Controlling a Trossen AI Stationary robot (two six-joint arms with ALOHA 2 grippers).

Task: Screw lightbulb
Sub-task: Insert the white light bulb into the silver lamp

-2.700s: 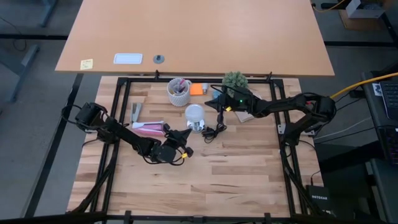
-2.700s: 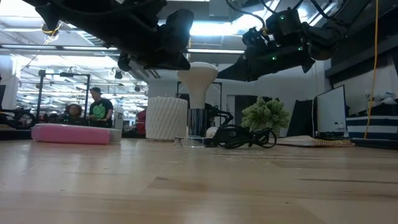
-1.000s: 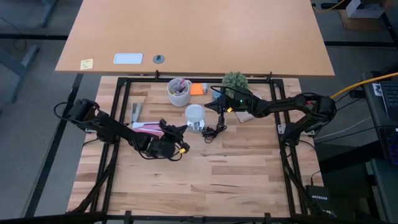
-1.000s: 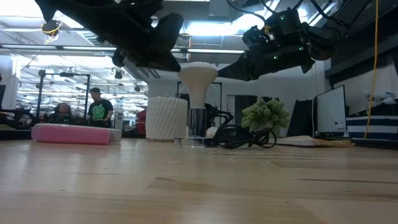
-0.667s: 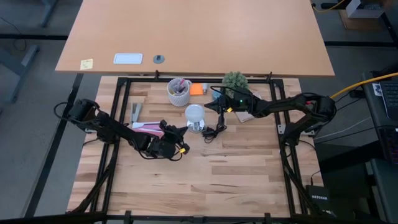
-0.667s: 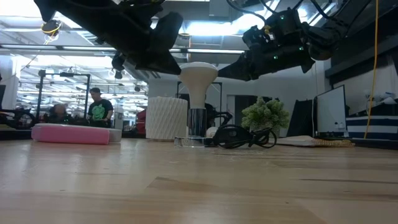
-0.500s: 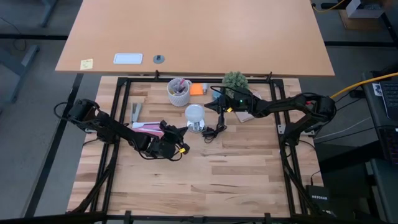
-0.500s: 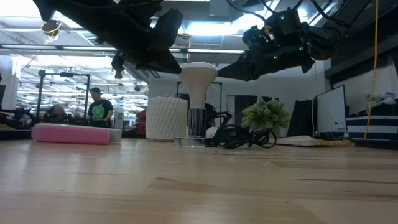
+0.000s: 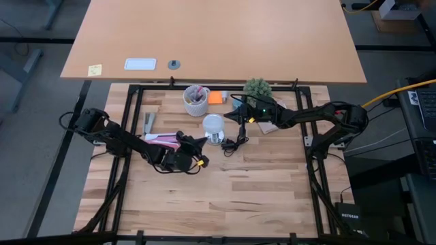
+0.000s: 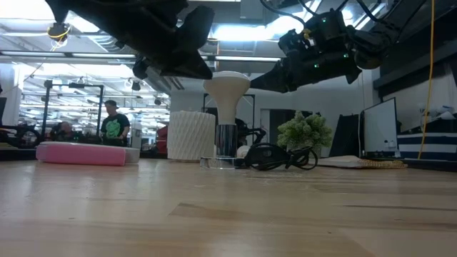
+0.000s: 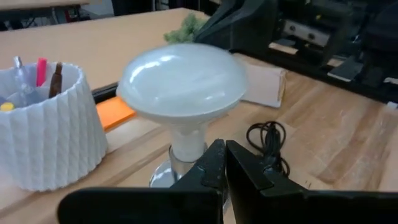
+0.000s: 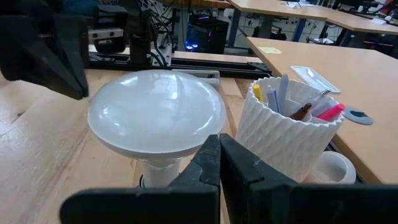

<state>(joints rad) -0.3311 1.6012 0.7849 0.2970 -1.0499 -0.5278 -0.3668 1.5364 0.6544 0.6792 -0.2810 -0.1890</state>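
So: one lightbulb (image 9: pixel 214 124) stands upright in its silvery socket (image 10: pixel 226 148), mid-back of the wooden table (image 9: pixel 218 197), just in front of the white pen cup (image 9: pixel 195 100).

Left gripper (image 9: pixel 201 142) hovers just beside the bulb on its front-left side, fingers pressed together, holding nothing. Right gripper (image 9: pixel 229 116) hovers just beside the bulb on its back-right side, also clenched and empty. Neither touches the glass.

High view alone gives the full layout: one orange pad (image 9: pixel 216 97), one small plant (image 9: pixel 257 87), one pink case (image 9: pixel 162 140) under the left arm, one coiled black cord (image 9: pixel 235 143) right of the socket.

Low view alone shows both grippers up at dome height, above the table, with the bulb between them. It also shows two people (image 10: pixel 113 123) far back in the room.

Left wrist view shows the closed fingertips (image 11: pixel 222 163) aimed at the bulb's neck, below the dome. Right wrist view shows the same from the opposite side, with several pens in the cup.

Front half of the table is bare wood. A black frame (image 9: pixel 133 95) runs along the table edges.
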